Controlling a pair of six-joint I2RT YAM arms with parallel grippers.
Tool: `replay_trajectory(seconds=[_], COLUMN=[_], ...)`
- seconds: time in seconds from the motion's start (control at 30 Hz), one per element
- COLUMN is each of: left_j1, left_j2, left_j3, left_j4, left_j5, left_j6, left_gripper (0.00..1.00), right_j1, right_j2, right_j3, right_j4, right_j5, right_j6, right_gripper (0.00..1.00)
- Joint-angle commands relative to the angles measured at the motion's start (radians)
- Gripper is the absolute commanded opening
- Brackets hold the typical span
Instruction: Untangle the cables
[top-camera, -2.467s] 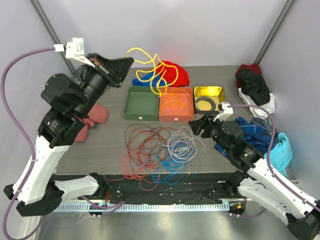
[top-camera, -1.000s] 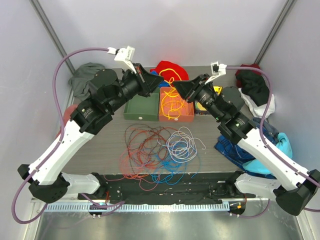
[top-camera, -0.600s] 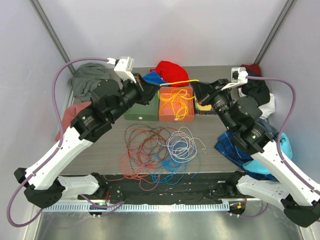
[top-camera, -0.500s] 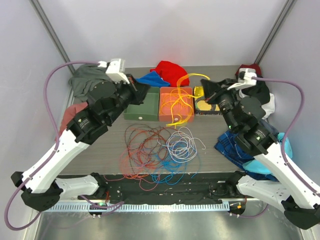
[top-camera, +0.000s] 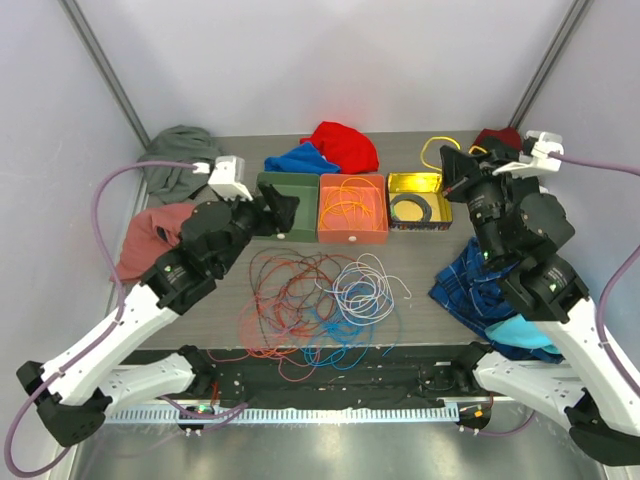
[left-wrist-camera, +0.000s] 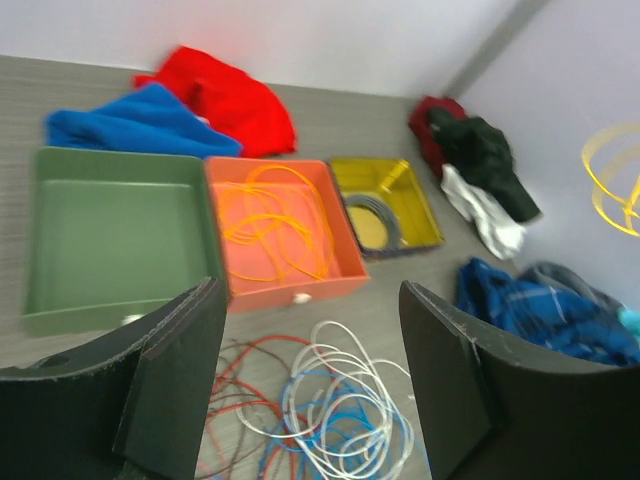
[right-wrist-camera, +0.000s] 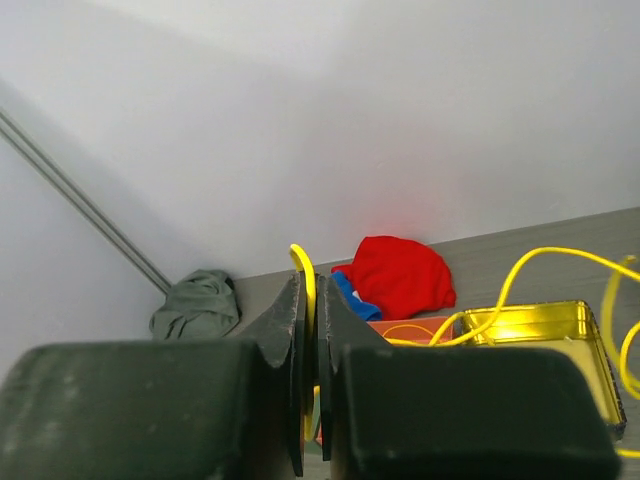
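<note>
Cables: main tangle (top-camera: 310, 300) of red, dark brown, blue and white-grey loops lying on the table (top-camera: 418, 262), in front of the trays. One orange cable (top-camera: 350, 207) coiled inside the orange tray (top-camera: 352, 235). One yellow cable (right-wrist-camera: 306, 272) lifted off the table, pinched between the closed fingers of the right gripper (right-wrist-camera: 309, 300), its loop hanging in the air above the yellow tray (top-camera: 417, 181). Left gripper (left-wrist-camera: 310, 300): fingers spread wide, nothing between them, held over the near edge of the green tray (left-wrist-camera: 110, 225). Red cloth (top-camera: 345, 145) and blue cloth (top-camera: 298, 160) behind the trays.
</note>
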Motion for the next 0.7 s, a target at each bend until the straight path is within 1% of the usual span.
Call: replay_trajectory(seconds=[0.0,0.03,0.07,0.1,0.23,0.33,0.47,0.57,0.67], left_j1=[0.000,-0.002,-0.002,-0.002,-0.002,-0.002,-0.002,-0.002,-0.002], left_j2=[0.034,0.040,0.045,0.046,0.028,-0.007,-0.138,-0.243,-0.311], left_j3=[-0.042,-0.065,-0.080,-0.094,-0.157,-0.203,-0.301,-0.383,-0.439], left_j4=[0.232,0.254,0.305,0.323,0.340,0.286,0.214,0.168,0.116], left_j5=[0.219,0.262,0.274,0.282,0.285,0.258,0.161,0.129,0.107], left_j6=[-0.030,-0.039,-0.048,-0.057,-0.093,-0.102,-0.145,-0.163,-0.191], left_gripper=[0.74,0.74,0.74,0.74,0.73,0.73,0.72,0.72,0.71], right_j1=[0.003,0.003,0.001,0.001,0.001,0.000,0.000,-0.005,-0.023], right_j2=[0.064,0.073,0.082,0.102,0.162,0.232,0.329,0.398,0.446], right_j3=[0.087,0.100,0.125,0.135,0.175,0.211,0.253,0.276,0.296], right_j4=[-0.041,-0.047,-0.058,-0.061,-0.066,-0.066,-0.048,-0.017,0.014], right_j5=[-0.047,-0.046,-0.047,-0.046,-0.026,-0.017,-0.026,-0.032,-0.034], right_j6=[0.000,0.000,-0.001,-0.006,-0.014,-0.015,-0.017,-0.029,-0.044], right_gripper=[0.01,0.01,0.01,0.01,0.01,0.01,0.01,0.01,0.01])
